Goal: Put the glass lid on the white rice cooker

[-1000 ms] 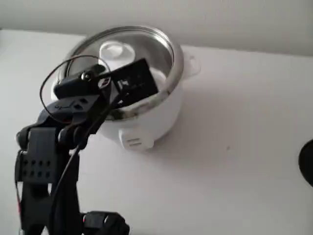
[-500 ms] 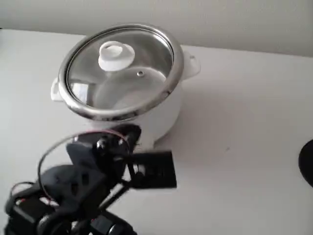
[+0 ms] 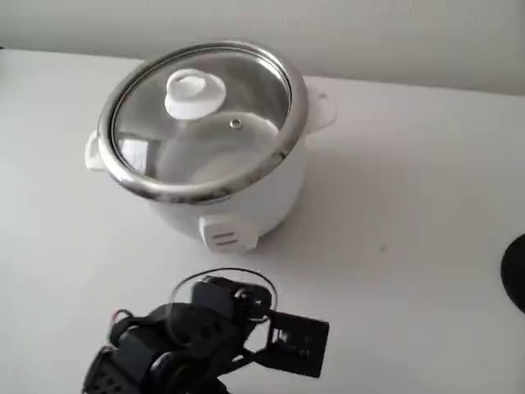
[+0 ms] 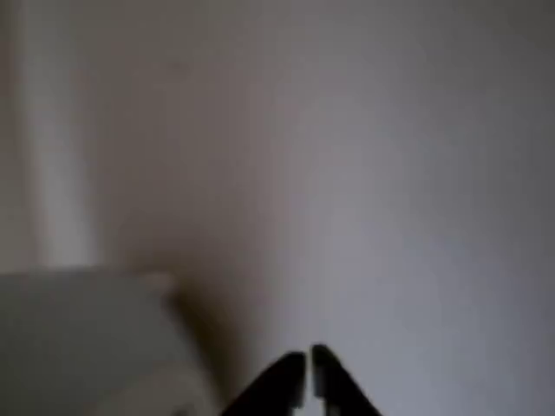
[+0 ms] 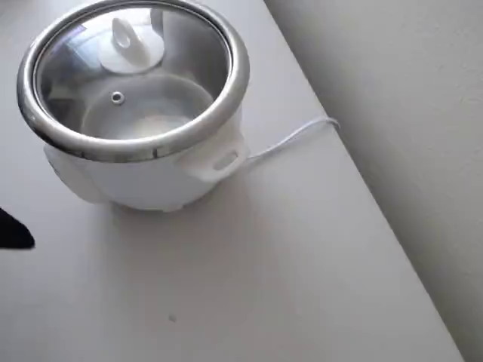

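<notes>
Black arm sits folded low at the bottom edge of the fixed view, wrist pointing right, a thin cable looping over it. In the wrist view, gripper shows two dark fingertips pressed together, nothing held between them.

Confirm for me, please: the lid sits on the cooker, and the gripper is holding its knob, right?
Not quite. The lid does sit on the cooker, but the gripper is shut on nothing, well clear of the knob, as the fixed view shows.
</notes>
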Motion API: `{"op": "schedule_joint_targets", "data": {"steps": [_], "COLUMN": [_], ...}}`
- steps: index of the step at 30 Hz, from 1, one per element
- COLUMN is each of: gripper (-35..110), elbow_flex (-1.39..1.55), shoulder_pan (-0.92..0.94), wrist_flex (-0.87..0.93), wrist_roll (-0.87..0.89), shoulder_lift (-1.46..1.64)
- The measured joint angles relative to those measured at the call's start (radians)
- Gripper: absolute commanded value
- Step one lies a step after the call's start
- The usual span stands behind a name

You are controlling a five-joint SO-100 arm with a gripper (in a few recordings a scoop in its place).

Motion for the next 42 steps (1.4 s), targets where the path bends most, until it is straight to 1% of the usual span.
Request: {"op": "schedule_joint_targets", "data": {"steps": [6, 42], "gripper": [0, 0], "elbow_flex": [0.051, 0.051], "shoulder_pan": [0.009, 0.009], "wrist_flex": [-0.002, -0.002], "wrist_roll": [-0.002, -0.009], "shoulder_lift": [0.012, 0.003]}}
